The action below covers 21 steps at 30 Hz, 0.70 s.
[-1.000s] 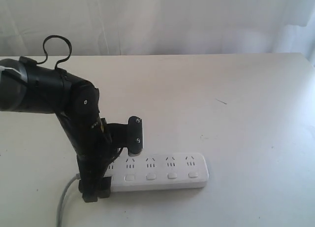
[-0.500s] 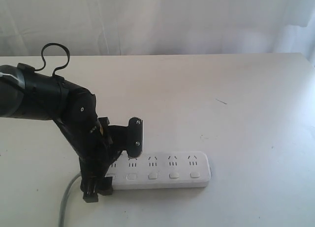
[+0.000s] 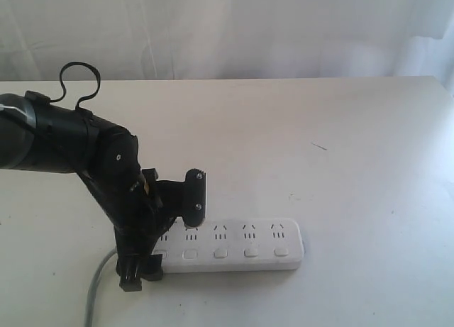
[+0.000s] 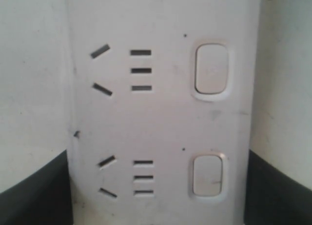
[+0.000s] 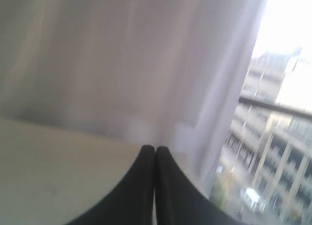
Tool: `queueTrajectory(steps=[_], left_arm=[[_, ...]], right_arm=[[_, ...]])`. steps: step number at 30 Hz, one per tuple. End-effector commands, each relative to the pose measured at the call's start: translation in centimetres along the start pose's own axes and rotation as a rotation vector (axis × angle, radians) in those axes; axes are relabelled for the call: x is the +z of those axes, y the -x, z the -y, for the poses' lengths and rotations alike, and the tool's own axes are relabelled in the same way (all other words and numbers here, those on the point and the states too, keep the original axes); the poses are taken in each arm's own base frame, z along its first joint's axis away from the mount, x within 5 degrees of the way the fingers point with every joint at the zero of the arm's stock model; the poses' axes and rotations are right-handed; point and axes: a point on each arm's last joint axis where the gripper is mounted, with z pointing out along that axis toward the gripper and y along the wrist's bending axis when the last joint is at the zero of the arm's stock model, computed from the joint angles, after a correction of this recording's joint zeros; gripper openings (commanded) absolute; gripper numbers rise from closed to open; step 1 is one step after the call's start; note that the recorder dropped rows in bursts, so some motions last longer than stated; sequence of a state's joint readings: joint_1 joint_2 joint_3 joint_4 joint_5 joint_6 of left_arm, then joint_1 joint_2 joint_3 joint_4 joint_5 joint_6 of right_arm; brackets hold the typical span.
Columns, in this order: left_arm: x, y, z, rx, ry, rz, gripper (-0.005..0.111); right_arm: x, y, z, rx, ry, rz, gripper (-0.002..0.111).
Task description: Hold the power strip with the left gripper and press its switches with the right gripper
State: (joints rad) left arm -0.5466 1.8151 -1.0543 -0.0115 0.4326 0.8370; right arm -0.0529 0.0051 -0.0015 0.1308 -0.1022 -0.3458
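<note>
Power strip (image 3: 241,245) is lying flat on the white worktop (image 3: 340,142), toward the near side of the exterior view and left of centre, its length running left to right and its sockets (image 3: 246,233) facing up. At the far left, its grey cord (image 3: 96,291) is trailing off the left end toward the near edge. Just right of that, your left arm (image 3: 71,139), with its looped black cable (image 3: 78,75), is reaching down over that end. Your left hand (image 3: 167,242) is straddling the strip across its width. One finger (image 3: 138,270) is sitting against the near long edge and the other finger (image 3: 195,199) against the far edge. The wrist camera is showing both dark fingers right up against the plastic, so the hand is gripping the power strip. Moving right, the switches (image 3: 220,253) are lining up along the near side, one below each socket; the one nearest the cord is partly hiding behind the arm. The right end is lying free. Your right hand (image 5: 155,152) is showing only in its own wrist camera, jaws closed tip to tip, pointing toward a white curtain (image 5: 122,64).
</note>
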Motion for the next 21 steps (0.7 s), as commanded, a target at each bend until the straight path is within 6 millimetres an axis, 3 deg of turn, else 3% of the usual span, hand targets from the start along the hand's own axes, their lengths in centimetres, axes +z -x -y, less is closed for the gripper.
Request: queueTrajectory(steps=[1, 5, 9, 13, 21], left_arm=[[-0.2, 0.1, 0.1, 0.011, 0.008, 0.015, 0.0], [-0.2, 0.1, 0.2, -0.004, -0.002, 0.022, 0.0], [-0.2, 0.1, 0.2, -0.004, -0.003, 0.021, 0.0], [-0.2, 0.1, 0.3, 0.008, -0.014, 0.014, 0.0], [-0.2, 0.2, 0.4, -0.016, -0.025, 0.028, 0.0]], right_arm=[[-0.5, 2.6, 1.0, -0.041, -0.117, 0.289, 0.0], [-1.1, 4.0, 1.5, -0.015, -0.177, 0.465, 0.0], [-2.3, 5.6, 2.0, 0.337, -0.127, 0.71, 0.0], [-3.5, 6.7, 2.4, 0.577, -0.039, 0.913, 0.0], [-4.3, 6.7, 3.6, 0.718, -0.096, 1.024, 0.0]])
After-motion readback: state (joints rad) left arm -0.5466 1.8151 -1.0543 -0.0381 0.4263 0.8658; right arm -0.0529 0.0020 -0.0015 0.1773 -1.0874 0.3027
